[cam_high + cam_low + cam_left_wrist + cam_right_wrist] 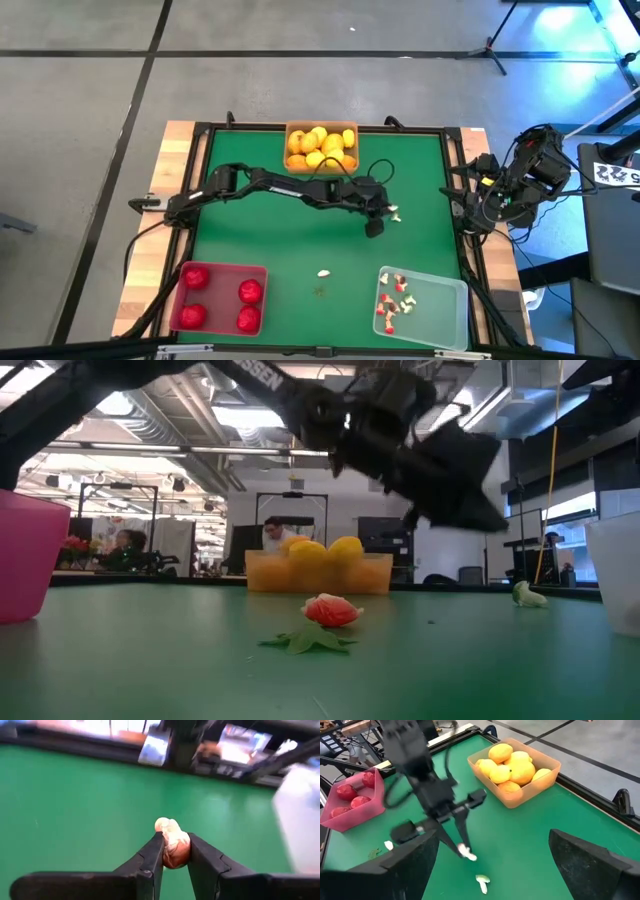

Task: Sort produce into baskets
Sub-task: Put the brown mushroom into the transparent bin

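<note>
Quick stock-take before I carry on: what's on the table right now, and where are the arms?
orange basket: one, far edge, centre
yellow-orange fruits: several, inside orange basket
red basket: one, near left corner
red fruits: four, inside red basket
clear basket: one, near right corner
whitish-red bits: several, inside clear basket
loose bits: two, whitish-red, on the mat
green scrap: one, beside the nearer loose bit
left gripper: over mid-table, shut on one whitish-red held bit
right gripper: open, parked at right edge
</note>
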Controlling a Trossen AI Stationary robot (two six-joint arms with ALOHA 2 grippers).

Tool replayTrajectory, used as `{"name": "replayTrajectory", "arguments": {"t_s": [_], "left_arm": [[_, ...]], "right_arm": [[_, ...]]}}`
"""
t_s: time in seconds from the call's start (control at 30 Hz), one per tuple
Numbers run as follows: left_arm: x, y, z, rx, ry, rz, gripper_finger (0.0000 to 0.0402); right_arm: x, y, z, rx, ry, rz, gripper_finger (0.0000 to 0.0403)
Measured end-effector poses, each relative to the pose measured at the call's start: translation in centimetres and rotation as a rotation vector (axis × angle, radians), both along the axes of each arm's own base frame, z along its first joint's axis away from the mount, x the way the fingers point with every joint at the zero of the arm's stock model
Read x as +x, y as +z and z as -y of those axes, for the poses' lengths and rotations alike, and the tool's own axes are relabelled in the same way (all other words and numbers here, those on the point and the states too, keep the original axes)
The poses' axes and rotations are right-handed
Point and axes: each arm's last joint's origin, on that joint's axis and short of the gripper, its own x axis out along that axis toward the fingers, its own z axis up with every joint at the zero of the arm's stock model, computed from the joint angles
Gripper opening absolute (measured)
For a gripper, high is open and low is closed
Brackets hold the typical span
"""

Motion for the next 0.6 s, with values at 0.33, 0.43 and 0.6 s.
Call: {"name": "replayTrajectory", "arguments": {"t_s": [0.33, 0.43, 0.6], "left_arm": [[0.4, 3.9, 6.4, -0.025, -0.262, 0.264, 0.0072], [0.4, 4.0, 6.9, -0.022, -0.249, 0.272, 0.0072], [0.2, 4.5, 9.0, -0.047, -0.283, 0.325, 0.0072]], "right_arm": [[0.0, 0.0, 0.0, -0.002, 0.001, -0.001, 0.0374], [0.0, 0.0, 0.0, -0.003, 0.001, -0.002, 0.0374], [0.0, 0.0, 0.0, -0.021, 0.010, -0.009, 0.0374]]}}
